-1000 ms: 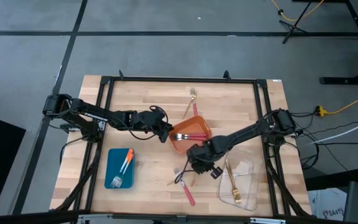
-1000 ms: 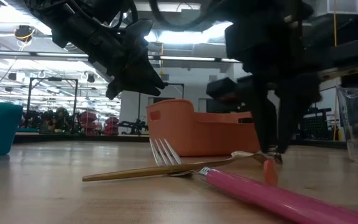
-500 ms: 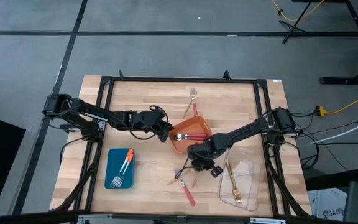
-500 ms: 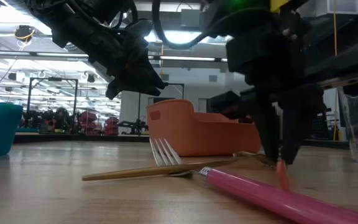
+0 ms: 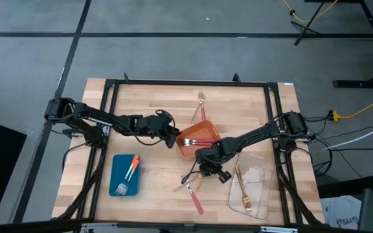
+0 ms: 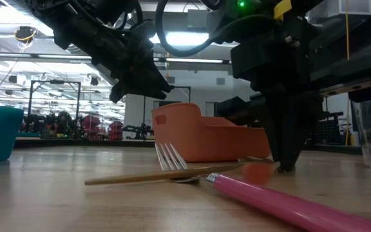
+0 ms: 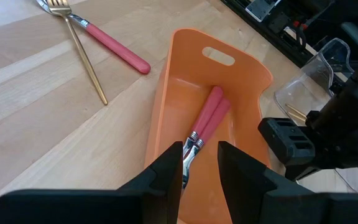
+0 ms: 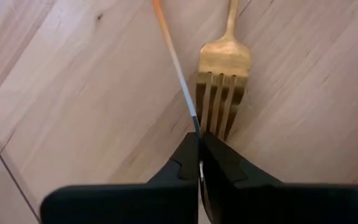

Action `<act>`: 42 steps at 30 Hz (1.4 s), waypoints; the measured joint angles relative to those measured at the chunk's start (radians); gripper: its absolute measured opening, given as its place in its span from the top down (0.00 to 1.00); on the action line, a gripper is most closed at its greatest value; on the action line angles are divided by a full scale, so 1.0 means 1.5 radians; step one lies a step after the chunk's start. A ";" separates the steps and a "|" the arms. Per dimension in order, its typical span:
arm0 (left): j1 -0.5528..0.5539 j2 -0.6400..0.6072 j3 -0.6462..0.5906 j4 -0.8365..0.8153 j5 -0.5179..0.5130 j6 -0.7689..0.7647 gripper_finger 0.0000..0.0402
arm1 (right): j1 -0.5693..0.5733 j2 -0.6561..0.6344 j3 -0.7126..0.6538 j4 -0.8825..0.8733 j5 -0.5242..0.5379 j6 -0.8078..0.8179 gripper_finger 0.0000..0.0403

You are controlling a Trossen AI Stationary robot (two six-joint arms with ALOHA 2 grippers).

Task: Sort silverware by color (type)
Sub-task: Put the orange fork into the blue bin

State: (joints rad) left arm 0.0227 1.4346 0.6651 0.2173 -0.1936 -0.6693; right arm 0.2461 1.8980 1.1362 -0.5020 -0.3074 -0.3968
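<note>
- Wooden table [image 5: 141, 97] under me, with forks lying loose and in trays.
- One orange-handled fork [image 8: 174, 59] sits pinched at its neck in my right gripper [image 8: 199, 144], low over the wood beside a gold fork [image 8: 223, 81].
- Close by lies a pink-handled fork [image 6: 282, 203].
- I think I am picking up. Next I should lift it and carry it to the blue tray [image 5: 117, 169], where two other orange ones rest.
- Over the orange tray [image 7: 166, 118] and its pink forks hangs my left gripper [image 7: 201, 163], fingers apart, holding nothing.
</note>
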 joint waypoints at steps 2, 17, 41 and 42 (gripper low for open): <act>0.000 0.000 0.000 0.000 0.000 0.000 0.77 | 0.000 0.000 0.000 0.001 0.000 0.003 0.99; 0.000 0.000 0.000 0.006 0.012 0.004 0.77 | 0.001 0.000 0.050 -0.056 0.000 0.000 1.00; -0.080 -0.269 0.001 -0.003 0.046 0.293 0.77 | -0.009 -0.020 0.268 -0.191 0.133 -0.071 1.00; -0.088 -0.284 0.000 -0.009 0.034 0.304 0.77 | -0.009 -0.020 0.286 -0.186 0.134 -0.071 1.00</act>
State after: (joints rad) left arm -0.1099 1.0088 0.6657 0.2032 -0.1422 -0.2127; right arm 0.2321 1.8683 1.5651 -0.7816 -0.1065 -0.5034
